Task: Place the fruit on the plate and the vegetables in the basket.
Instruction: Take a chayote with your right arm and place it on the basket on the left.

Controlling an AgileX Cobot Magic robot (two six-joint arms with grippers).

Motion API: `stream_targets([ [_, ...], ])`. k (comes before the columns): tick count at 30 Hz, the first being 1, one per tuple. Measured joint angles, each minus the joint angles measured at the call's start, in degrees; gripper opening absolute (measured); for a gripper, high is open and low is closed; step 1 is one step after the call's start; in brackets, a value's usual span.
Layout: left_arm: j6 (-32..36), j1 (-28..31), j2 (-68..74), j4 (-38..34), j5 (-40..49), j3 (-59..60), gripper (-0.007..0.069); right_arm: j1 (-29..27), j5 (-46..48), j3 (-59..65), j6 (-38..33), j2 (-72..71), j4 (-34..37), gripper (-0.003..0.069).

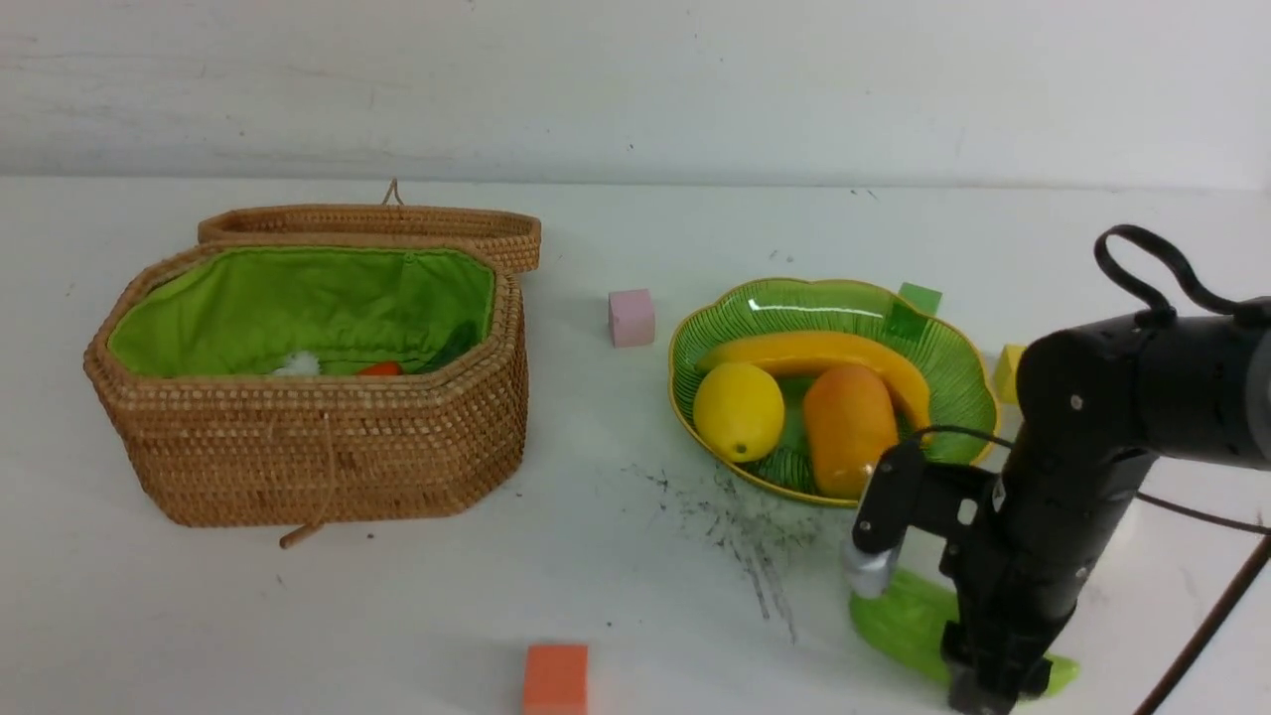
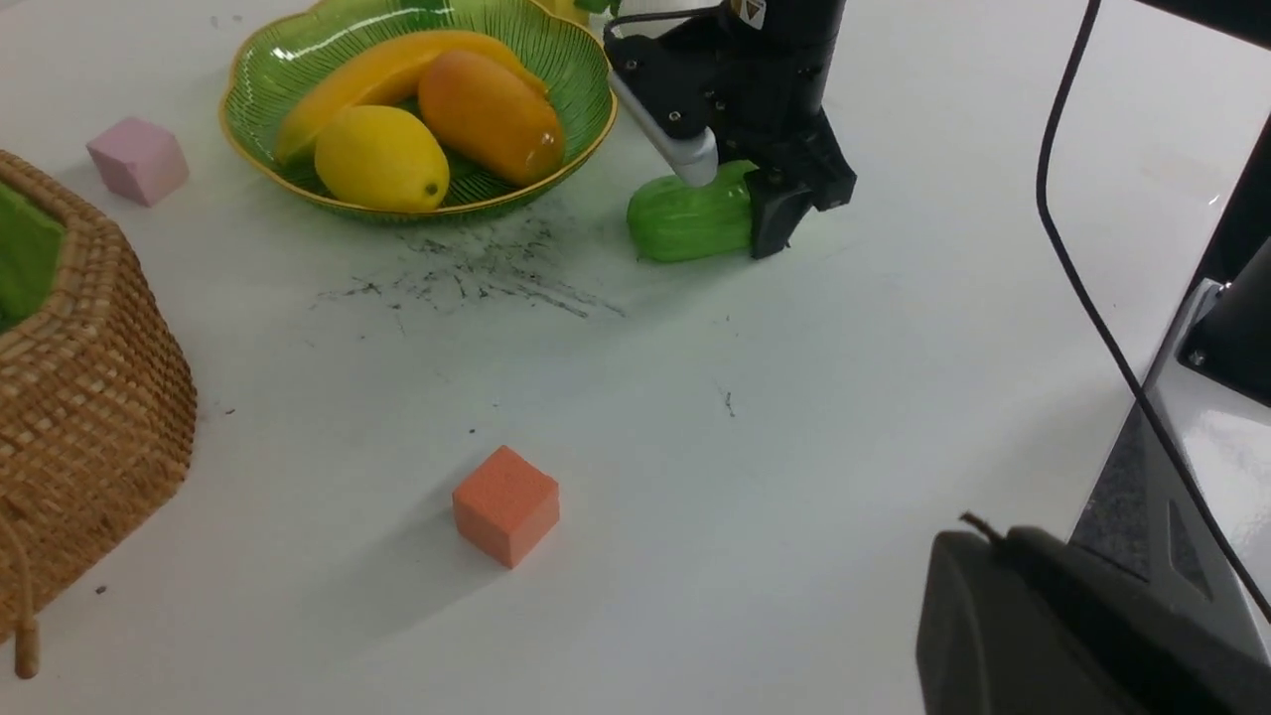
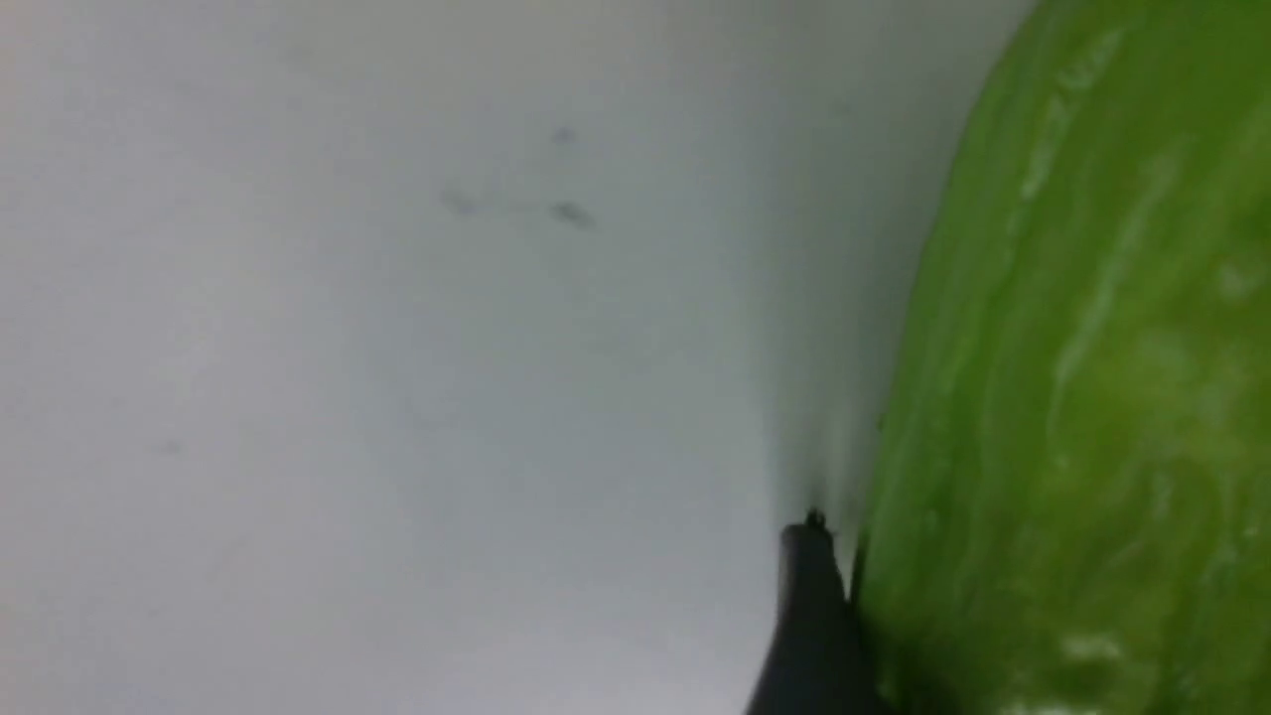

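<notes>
**A:** Three, counting the fruit on the plate (image 1: 794,298) right now: spotting the banana (image 1: 814,353) along the back, with the lemon (image 1: 738,410) and the mango (image 1: 849,427) side by side in front of it. Wondering about the veg, though?

**B:** Seeing two of them in the basket (image 1: 318,457). Just catching a white bit of radish (image 1: 295,363) and an orange-red bit of carrot (image 1: 379,368) peeking over the wicker front wall, against the green lining. Also noticing the lid (image 1: 397,223) flipped open behind. Looking at the gourd (image 1: 894,611) lying flat on the table (image 1: 596,596), near the plate's front edge, over on the robot's right.

**A:** Getting grabbed?

**B:** Kinda. Watching the right gripper (image 1: 923,636) standing over it with jaws straddling it, one finger sitting right up against its side in the wrist cam. Not managing to tell whether it's actually squeezing or just hovering around it. Reading the left gripper (image 2: 978,596) as fully closed.

**A:** And asking about the surface, the room?

**B:** Looking at a smooth white tabletop with black scuff marks (image 1: 735,526) smeared in front of the plate. Also spotting little cubes scattered about:
- a pink cube (image 1: 632,317) between basket and plate
- an orange cube (image 1: 555,679) near the front edge
- a green cube (image 1: 918,298) tucked behind the plate
- a yellow cube (image 1: 1008,372) just to its right

Staring at a plain white wall (image 1: 635,79) behind all that.
</notes>
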Motion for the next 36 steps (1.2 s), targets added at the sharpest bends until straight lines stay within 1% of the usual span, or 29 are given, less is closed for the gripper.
stream_targets([
  [3, -0.06, 0.00, 0.00, 0.00, 0.26, 0.00, -0.0005, 2.81, 2.75, -0.07, 2.61, -2.18, 0.61, 0.0439],
  [4, -0.13, 0.00, 0.00, 0.46, 0.26, 0.00, -0.0004, 5.75, 3.53, -0.68, 5.58, -4.88, 1.76, 0.0439],
  [5, -0.36, 0.00, 0.00, 0.88, 0.07, 0.00, -0.0003, 7.17, 3.53, -1.56, 7.20, -6.08, 2.65, 0.0439],
  [6, -0.83, 0.00, 0.00, 1.54, -0.14, 0.00, -0.0003, 8.61, 2.94, -2.59, 9.25, -7.19, 3.34, 0.0439],
  [8, -4.60, 0.00, 0.00, 5.39, -2.03, 0.00, -0.0003, 12.82, 0.25, -6.88, 13.37, -9.36, 5.16, 0.0439],
  [9, -5.07, 0.00, 0.00, 5.87, -2.03, 0.00, -0.0003, 12.82, -0.04, -7.37, 13.66, -9.36, 5.30, 0.0439],
  [10, -9.43, 0.00, 0.00, 10.39, -3.29, 0.00, -0.0002, 15.31, -2.29, -11.94, 15.48, -9.48, 6.30, 0.0439],
  [11, -12.08, 0.00, 0.00, 13.22, -3.79, 0.00, -0.0002, 16.39, -3.48, -14.47, 16.04, -9.17, 6.67, 0.0439],
  [12, -12.78, 0.00, 0.00, 13.81, -3.93, 0.00, -0.0002, 16.89, -3.76, -15.75, 16.20, -8.96, 6.94, 0.0439],
  [13, -19.88, 0.00, 0.00, 20.63, -4.25, 0.00, -0.0002, 18.64, -6.45, -21.21, 16.45, -7.61, 8.13, 0.0439],
  [18, -39.18, 0.00, 0.00, 39.81, -4.00, 0.00, -0.0002, 20.92, -14.18, -38.69, 15.56, 1.09, 13.28, 0.0439],
  [19, -42.48, 0.00, 0.00, 42.90, -3.66, 0.00, -0.0002, 21.11, -15.77, -42.15, 14.89, 3.62, 14.27, 0.0439],
  [21, -46.95, 0.00, 0.00, 47.01, -3.37, 0.00, -0.0002, 21.41, -18.46, -48.11, 13.61, 8.60, 15.59, 0.0439],
  [24, -49.74, 0.00, 0.00, 49.33, -3.21, 0.00, -0.0002, 21.53, -21.53, -55.68, 11.71, 15.93, 16.37, 0.0439],
  [26, -50.18, 0.00, 0.00, 49.51, -3.21, 0.00, -0.0002, 21.53, -22.97, -58.97, 10.82, 19.58, 16.36, 0.0439],
  [27, -50.37, 0.00, 0.00, 49.41, -3.21, 0.00, -0.0002, 21.53, -24.19, -62.27, 9.67, 23.67, 16.31, 0.0439],
  [28, -50.37, 0.00, 0.00, 49.32, -3.21, 0.00, -0.0002, 21.53, -24.38, -62.56, 9.59, 24.06, 16.31, 0.0439],
  [30, -50.37, 0.00, 0.00, 48.44, -3.21, 0.00, -0.0002, 21.53, -25.23, -64.88, 8.95, 27.87, 16.25, 0.0485],
  [32, -49.58, 0.00, 0.00, 47.52, -3.21, 0.00, -0.0002, 21.53, -25.19, -65.16, 8.95, 28.63, 16.19, 0.0594],
  [33, -49.30, 0.00, 0.00, 47.42, -3.21, 0.00, -0.0002, 21.53, -25.19, -65.15, 8.95, 28.63, 16.19, 0.0594],
  [34, -48.28, 0.00, 0.00, 46.52, -3.21, 0.00, -0.0002, 21.53, -24.73, -65.22, 8.95, 28.49, 16.19, 0.0653],
  [36, -47.15, 0.00, 0.00, 45.63, -3.21, 0.00, -0.0001, 21.53, -23.69, -65.31, 8.95, 28.14, 16.19, 0.0670],
])
